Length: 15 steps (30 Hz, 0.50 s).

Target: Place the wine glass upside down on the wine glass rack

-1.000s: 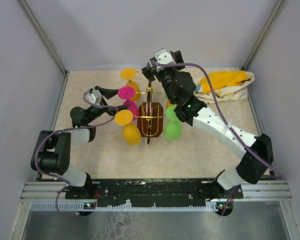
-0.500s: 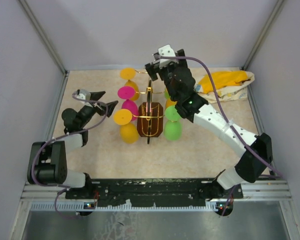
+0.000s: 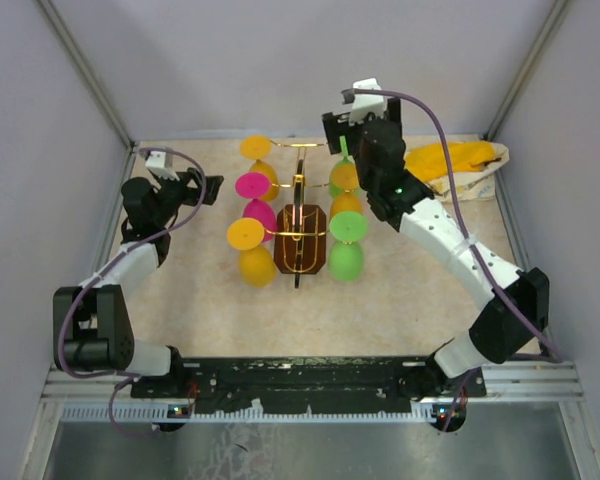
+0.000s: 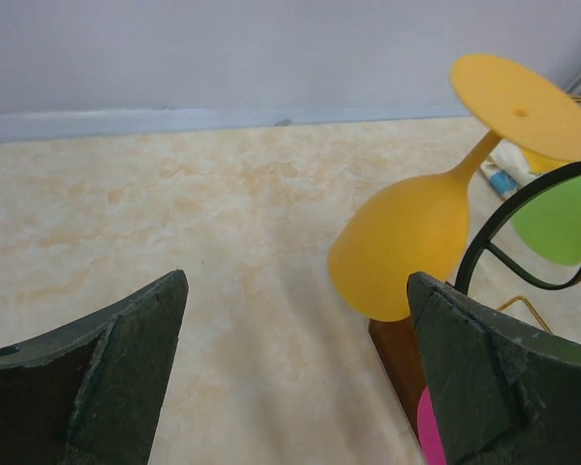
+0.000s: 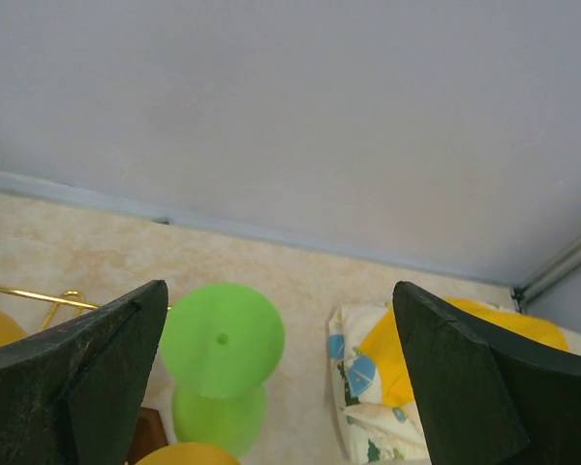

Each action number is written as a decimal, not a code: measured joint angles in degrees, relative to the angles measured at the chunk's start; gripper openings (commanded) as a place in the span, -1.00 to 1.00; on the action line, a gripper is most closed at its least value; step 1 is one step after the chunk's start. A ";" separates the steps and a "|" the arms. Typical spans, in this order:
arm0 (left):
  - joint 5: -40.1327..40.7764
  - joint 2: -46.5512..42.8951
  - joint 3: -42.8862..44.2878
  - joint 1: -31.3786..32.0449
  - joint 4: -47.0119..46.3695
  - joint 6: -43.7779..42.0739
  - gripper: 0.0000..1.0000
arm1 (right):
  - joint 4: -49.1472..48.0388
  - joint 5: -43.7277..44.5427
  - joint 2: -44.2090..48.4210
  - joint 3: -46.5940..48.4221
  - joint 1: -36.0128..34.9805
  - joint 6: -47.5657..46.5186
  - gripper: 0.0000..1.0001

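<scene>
From above, you have one thin gold wire wine glass rack with a dark brown octagonal wooden base (image 3: 300, 245) standing in the middle of the beige speckled surface (image 3: 400, 300). Count three plastic wine glasses hanging foot-up on its left side: a yellow back glass (image 3: 269, 177), a magenta middle glass (image 3: 252, 186) and a yellow near glass (image 3: 260, 267). On its right side you get a green near glass (image 3: 347, 262), an orange glass (image 3: 346, 178) behind it, and a sliver of green farther back, half hidden by the right arm. One crumpled yellow patterned cloth (image 3: 450, 165) lies in the far right corner. Your left gripper (image 3: 198, 185) sits well left of the rack. Your right gripper (image 3: 355, 122) is at the rack's far right side.

In the left wrist view, your two dark left fingers (image 4: 97, 368) stand wide apart with mostly bare surface between them. A yellow glass hangs tilted just beside the right-hand one.

In the right wrist view, your two right fingers (image 5: 87, 378) are also spread wide and hold nothing. One green glass shows between them, with the cloth to its right.
</scene>
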State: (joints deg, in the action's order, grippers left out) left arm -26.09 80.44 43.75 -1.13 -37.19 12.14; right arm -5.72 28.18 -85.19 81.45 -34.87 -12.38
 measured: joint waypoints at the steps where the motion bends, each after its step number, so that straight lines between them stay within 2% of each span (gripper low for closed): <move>1: 0.79 0.00 0.02 0.00 1.01 0.09 1.00 | 0.72 0.28 0.00 0.11 0.74 0.70 0.99; 11: 3.67 0.00 0.83 0.00 6.91 0.92 1.00 | 6.38 2.21 2.23 -2.03 11.10 7.15 0.98; 15: 3.69 -0.02 1.11 0.00 7.28 0.94 1.00 | 6.91 2.60 3.87 -3.04 12.04 7.98 0.99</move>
State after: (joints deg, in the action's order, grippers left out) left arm -22.39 80.42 44.86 -1.13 -29.91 13.08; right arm 1.19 30.79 -81.32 78.41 -22.83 -4.40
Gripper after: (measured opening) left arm 0.998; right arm 0.992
